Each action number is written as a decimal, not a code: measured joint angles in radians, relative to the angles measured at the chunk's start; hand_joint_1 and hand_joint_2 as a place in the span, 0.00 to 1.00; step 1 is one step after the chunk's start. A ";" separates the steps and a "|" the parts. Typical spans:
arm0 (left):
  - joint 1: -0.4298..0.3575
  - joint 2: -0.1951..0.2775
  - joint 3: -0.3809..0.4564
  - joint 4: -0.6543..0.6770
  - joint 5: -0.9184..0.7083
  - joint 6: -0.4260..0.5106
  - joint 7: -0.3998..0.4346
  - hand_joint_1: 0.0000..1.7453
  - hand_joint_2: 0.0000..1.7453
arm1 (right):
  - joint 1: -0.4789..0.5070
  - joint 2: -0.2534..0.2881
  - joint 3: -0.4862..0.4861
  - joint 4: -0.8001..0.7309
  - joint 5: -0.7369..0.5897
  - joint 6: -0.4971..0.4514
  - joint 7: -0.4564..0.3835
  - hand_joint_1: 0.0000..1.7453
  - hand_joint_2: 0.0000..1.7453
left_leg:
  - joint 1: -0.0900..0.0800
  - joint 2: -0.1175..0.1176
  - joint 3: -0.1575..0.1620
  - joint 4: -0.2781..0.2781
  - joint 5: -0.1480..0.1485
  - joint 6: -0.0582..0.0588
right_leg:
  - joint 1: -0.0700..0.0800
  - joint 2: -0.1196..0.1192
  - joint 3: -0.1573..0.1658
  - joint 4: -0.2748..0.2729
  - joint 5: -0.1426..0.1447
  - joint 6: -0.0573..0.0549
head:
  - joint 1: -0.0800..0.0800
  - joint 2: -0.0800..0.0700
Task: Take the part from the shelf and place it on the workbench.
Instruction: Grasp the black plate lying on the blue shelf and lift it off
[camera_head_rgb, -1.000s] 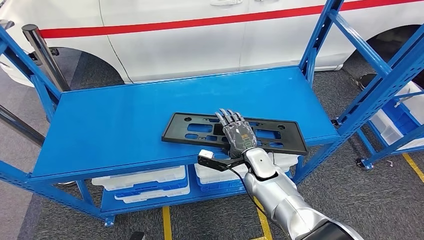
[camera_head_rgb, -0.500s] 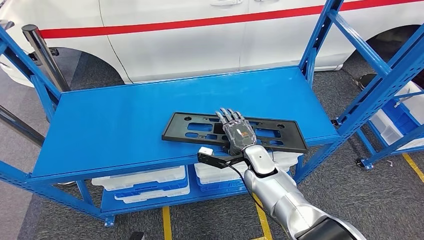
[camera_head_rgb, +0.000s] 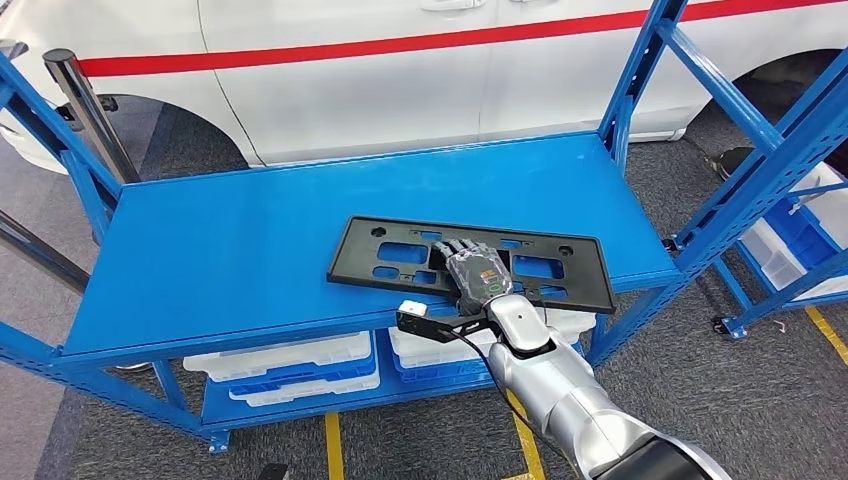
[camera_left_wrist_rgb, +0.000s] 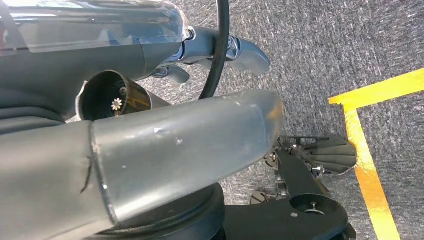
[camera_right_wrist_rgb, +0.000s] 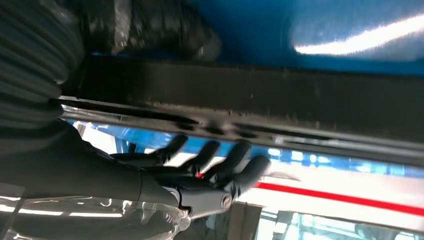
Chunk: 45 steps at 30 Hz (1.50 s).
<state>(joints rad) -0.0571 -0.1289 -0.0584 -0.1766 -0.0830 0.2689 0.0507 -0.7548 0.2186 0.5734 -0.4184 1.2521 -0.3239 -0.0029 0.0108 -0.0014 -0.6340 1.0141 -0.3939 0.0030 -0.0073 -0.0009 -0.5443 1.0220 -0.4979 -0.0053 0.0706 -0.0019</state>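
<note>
The part is a flat black plate (camera_head_rgb: 565, 285) with several cut-outs, lying on the blue shelf's top deck (camera_head_rgb: 250, 230) close to its front edge. My right hand (camera_head_rgb: 478, 276) grips the plate's near edge around the middle, with its fingers curled over the top. In the right wrist view the plate's dark edge (camera_right_wrist_rgb: 260, 100) runs between the thumb (camera_right_wrist_rgb: 165, 30) on one side and the dark fingers (camera_right_wrist_rgb: 220, 167) on the other. The plate looks slightly raised off the deck.
A white car with a red stripe (camera_head_rgb: 400, 60) stands right behind the shelf. White bins (camera_head_rgb: 280, 365) fill the lower level. A second blue rack with bins (camera_head_rgb: 800, 240) stands at the right, a dark post (camera_head_rgb: 85, 110) at the left. Yellow tape (camera_head_rgb: 335, 445) marks the floor.
My right hand's fingers have curled down and closed on the plate. The plate has shifted slightly, and its far edge now sits a little higher in the picture.
</note>
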 joint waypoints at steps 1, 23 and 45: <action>0.000 0.000 0.000 0.000 0.000 0.000 0.000 0.00 0.00 | 0.002 0.000 0.000 0.001 0.000 0.000 0.000 1.00 1.00 | 0.000 0.000 0.000 0.000 0.000 0.000 | 0.000 0.000 0.000 0.000 0.000 0.000 | 0.000 0.000; 0.000 0.001 0.016 0.000 -0.027 0.026 -0.054 0.00 1.00 | -0.009 -0.002 0.006 0.007 -0.014 -0.014 -0.016 1.00 1.00 | 0.000 0.000 0.000 0.000 -0.001 0.000 | 0.000 0.000 0.000 -0.001 0.000 0.001 | 0.000 0.000; 0.001 0.001 0.016 0.000 -0.047 0.050 -0.045 0.00 1.00 | 0.024 -0.015 0.014 0.003 -0.003 -0.143 -0.034 1.00 1.00 | 0.000 0.000 -0.001 0.000 -0.002 0.001 | 0.000 0.000 0.001 -0.003 0.000 0.001 | 0.000 0.000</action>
<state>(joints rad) -0.0565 -0.1275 -0.0423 -0.1766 -0.1305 0.3187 0.0053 -0.7306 0.2038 0.5873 -0.4154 1.2491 -0.4665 -0.0372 0.0109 -0.0016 -0.6347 1.0141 -0.3960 0.0044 -0.0071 -0.0007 -0.5436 1.0190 -0.4984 -0.0046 0.0706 -0.0019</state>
